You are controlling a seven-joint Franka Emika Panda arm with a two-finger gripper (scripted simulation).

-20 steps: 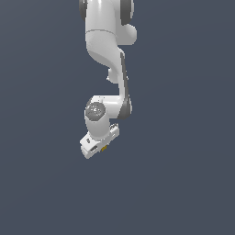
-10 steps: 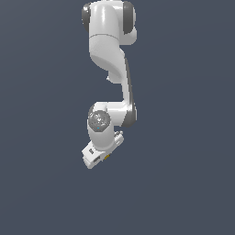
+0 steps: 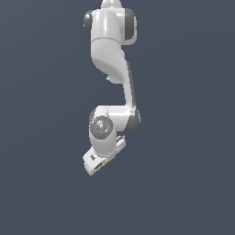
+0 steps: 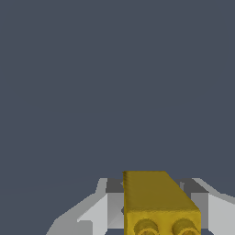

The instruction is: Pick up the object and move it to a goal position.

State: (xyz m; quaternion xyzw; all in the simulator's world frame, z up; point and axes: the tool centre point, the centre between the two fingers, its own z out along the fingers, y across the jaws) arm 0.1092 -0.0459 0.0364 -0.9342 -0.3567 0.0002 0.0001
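Plastic-looking and hard-edged, the small yellow-gold rectangular block (image 4: 158, 202) with two round studs on its near face is sitting between the grey fingers (image 4: 94, 215) of the white robot hand (image 4: 156, 209), which is closing on it from both flanks, narrowed to the block's width. In the exterior view only a yellow sliver (image 3: 107, 161) is showing under the hand (image 3: 102, 161), itself hanging low beneath the glossy white, rounded arm (image 3: 110, 69) against a flat slate-grey backdrop; no desk is visible around the hand. Judging by its size, the block is probably light and rigid, with smooth sides that might be slipping if squeezed off-centre, so gripping its two flat long faces near the middle seems soundest.
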